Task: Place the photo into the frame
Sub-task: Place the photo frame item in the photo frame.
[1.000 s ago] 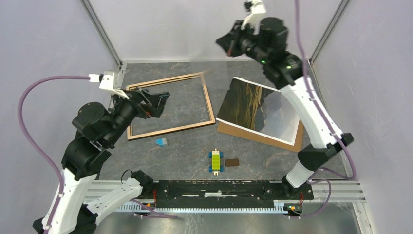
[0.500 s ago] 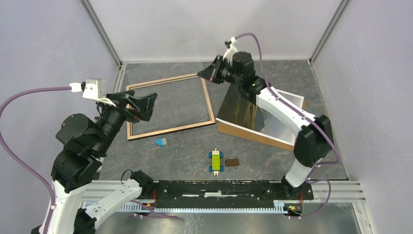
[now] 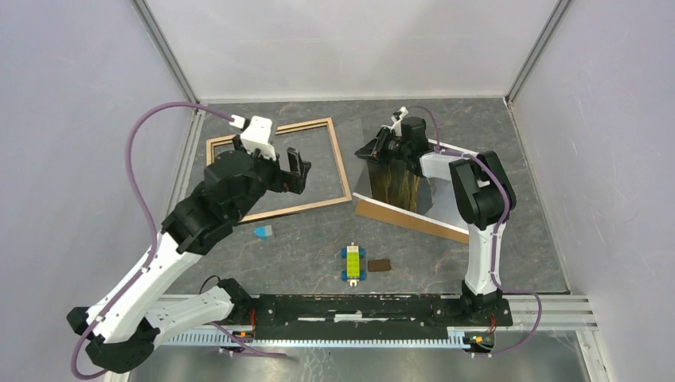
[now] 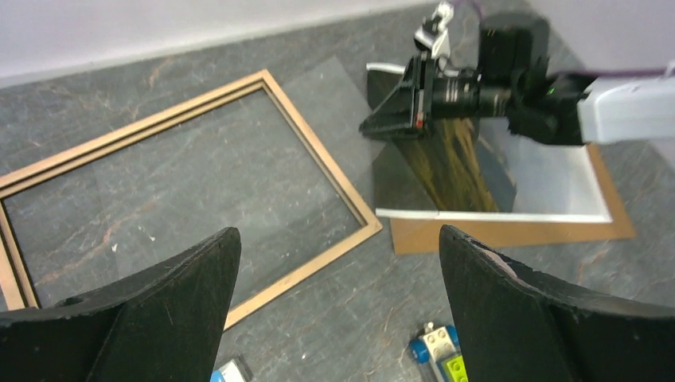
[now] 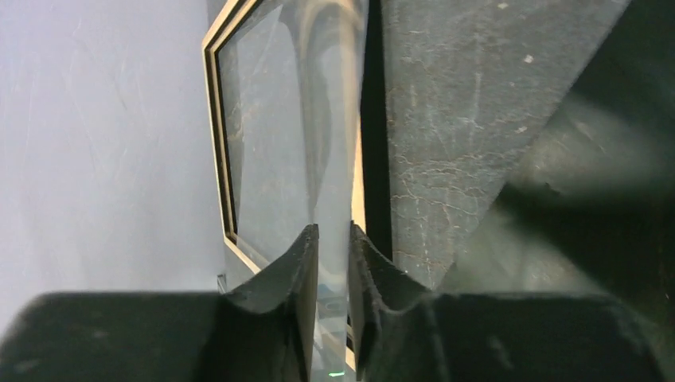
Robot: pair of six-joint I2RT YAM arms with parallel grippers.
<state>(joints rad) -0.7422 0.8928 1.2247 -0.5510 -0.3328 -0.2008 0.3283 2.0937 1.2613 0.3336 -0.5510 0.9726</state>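
Right gripper (image 3: 368, 151), jaws narrowly apart around a clear sheet (image 4: 338, 99), grip uncertain; left gripper (image 3: 296, 169) gapes empty above the frame (image 3: 343, 171). The photo (image 3: 396, 181) lies right, on backing board (image 3: 406, 219), uninserted.

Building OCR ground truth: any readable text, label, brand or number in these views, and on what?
None readable.
The photo: landscape only, no caption visible.
The frame: bare wood, no marking visible.
The blue card: too small to tell whether it carries print.
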